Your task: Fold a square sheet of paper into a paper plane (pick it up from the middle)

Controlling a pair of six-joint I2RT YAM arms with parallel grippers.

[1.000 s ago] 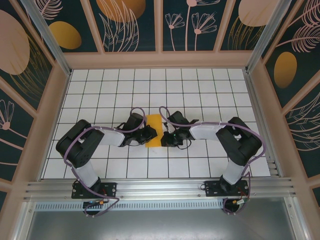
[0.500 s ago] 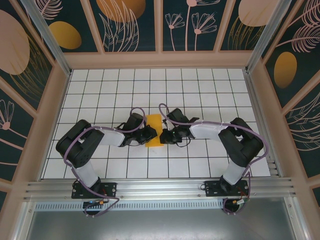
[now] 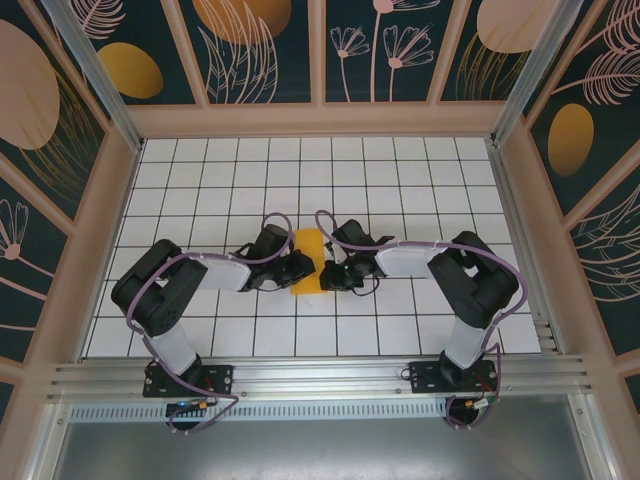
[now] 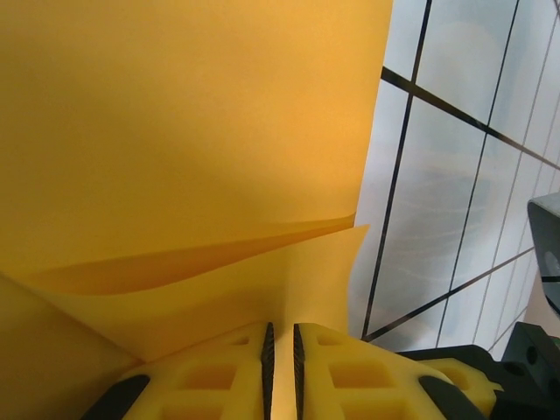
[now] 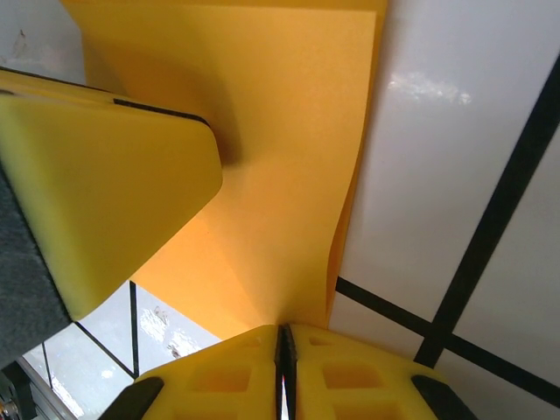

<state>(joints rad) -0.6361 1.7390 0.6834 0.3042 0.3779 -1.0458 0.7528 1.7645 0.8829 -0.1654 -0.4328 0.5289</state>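
The square sheet of paper (image 3: 308, 248) is orange-yellow and lies doubled into a narrow upright strip at the table's middle; no pointed paper plane shape shows. My left gripper (image 3: 297, 268) comes in from the left at the strip's lower part. In the left wrist view its yellow jaws (image 4: 282, 350) pinch a raised layer of the sheet (image 4: 192, 131), a thin slit left between the pads. My right gripper (image 3: 328, 274) meets the strip from the right. Its jaws (image 5: 284, 346) are pressed together on the sheet's edge (image 5: 289, 140), and the left gripper's yellow finger (image 5: 105, 192) shows beside it.
The white grid-tiled table (image 3: 400, 180) has patterned wall panels (image 3: 260, 45) at the back and both sides. An aluminium rail (image 3: 320, 375) runs along the near edge by the arm bases. Both forearms lie low across the middle rows.
The right arm has crept a little left and up toward the strip, its elbow drawing in. The left arm and the paper have hardly moved.
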